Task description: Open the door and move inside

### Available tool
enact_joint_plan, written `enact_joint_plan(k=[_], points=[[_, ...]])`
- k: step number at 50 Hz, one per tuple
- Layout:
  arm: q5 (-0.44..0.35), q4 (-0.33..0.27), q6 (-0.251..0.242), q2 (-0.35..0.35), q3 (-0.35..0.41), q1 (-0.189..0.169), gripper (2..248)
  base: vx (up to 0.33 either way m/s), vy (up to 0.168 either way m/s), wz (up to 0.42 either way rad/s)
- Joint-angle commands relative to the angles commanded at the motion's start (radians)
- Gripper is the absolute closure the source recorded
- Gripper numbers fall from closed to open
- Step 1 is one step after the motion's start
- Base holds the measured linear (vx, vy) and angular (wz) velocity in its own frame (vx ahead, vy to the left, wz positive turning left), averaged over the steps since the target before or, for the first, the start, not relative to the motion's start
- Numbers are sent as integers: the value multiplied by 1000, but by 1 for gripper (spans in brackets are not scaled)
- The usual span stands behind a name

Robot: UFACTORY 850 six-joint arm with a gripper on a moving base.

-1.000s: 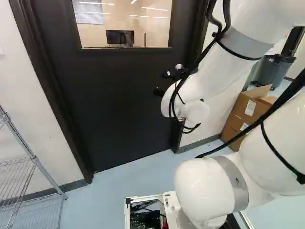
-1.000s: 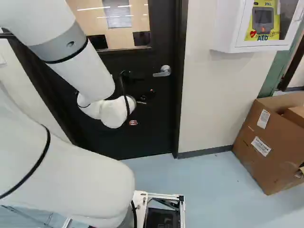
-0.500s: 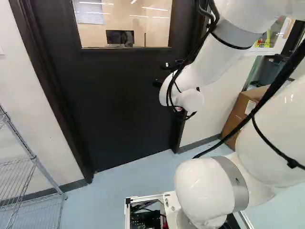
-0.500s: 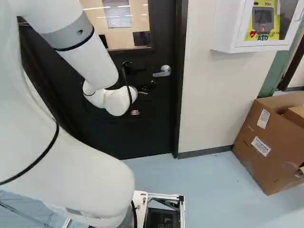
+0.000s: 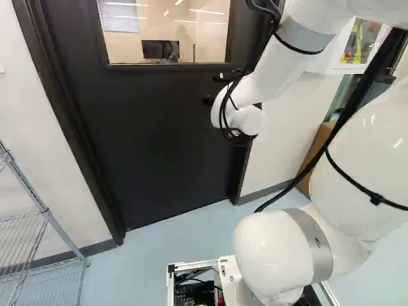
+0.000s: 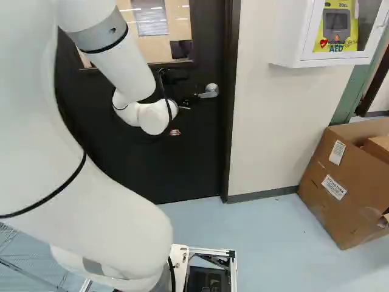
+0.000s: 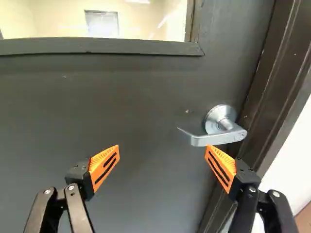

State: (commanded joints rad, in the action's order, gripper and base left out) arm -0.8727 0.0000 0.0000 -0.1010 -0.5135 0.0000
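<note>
Since the fingers are spread way apart with nothing pinched, the door handle isn't gripped right now. It's a silver lever, just ahead of one finger's tip; can't tell from the wrist view whether they touch. The other finger just has plain door ahead of it. That door is dark and shut, with the frame right beside the handle and a window higher up, where you can see a monitor through the glass. The white arm reaches across in front of the door. Further out, the right base view has a white cabinet on the wall and a big cardboard box on the pale blue floor. Over at the left of the left base view, there's a wire rack.
</note>
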Motion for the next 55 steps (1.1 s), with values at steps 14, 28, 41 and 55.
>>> enact_joint_plan(k=[14, 28, 41, 55], points=[[13, 0, 0, 39, -69, -2, 3, 0, 0, 0], [78, 0, 0, 85, -146, -10, 3, 0, 0, 0], [149, 0, 0, 131, -221, -23, 3, 0, 0, 0], [199, 0, 0, 159, -266, -43, 3, 0, 0, 0]])
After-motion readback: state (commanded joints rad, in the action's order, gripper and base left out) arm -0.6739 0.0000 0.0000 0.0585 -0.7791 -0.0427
